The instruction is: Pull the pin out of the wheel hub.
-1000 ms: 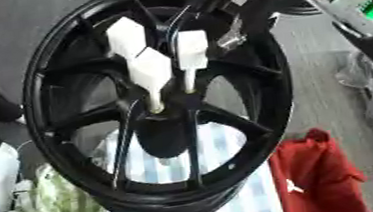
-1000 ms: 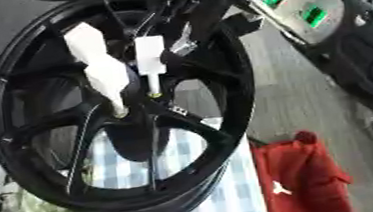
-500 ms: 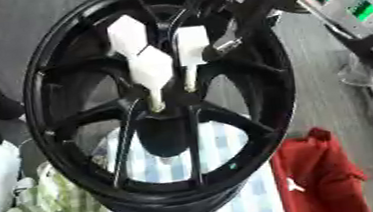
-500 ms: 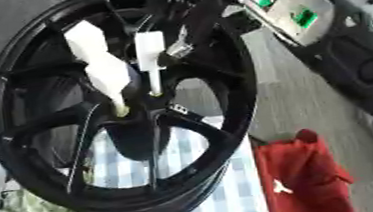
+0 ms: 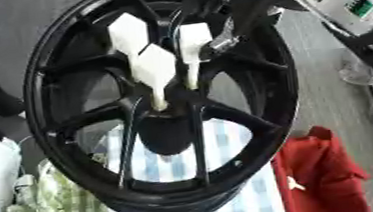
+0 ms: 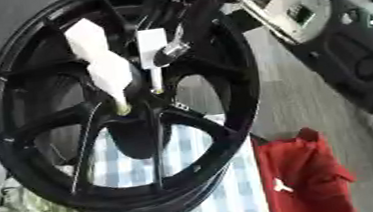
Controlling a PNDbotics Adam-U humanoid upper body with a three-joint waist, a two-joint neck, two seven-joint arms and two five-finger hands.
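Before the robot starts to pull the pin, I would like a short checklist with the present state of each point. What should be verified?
1. Right hand reaches the white pin near the hub: ok; a finger lies beside its head.
2. Fingers closed around that pin: cannot tell; the dark hand blends into the black wheel.
3. Pin still in the hub: ok; its thin stem points down into the centre.
4. The other white pin is free of the hand: ok; it stands apart to the left.
5. Left hand steadies the wheel: not ok; it shows in no view.
6. Red cloth away from the pulling path: ok; it lies low at the right.
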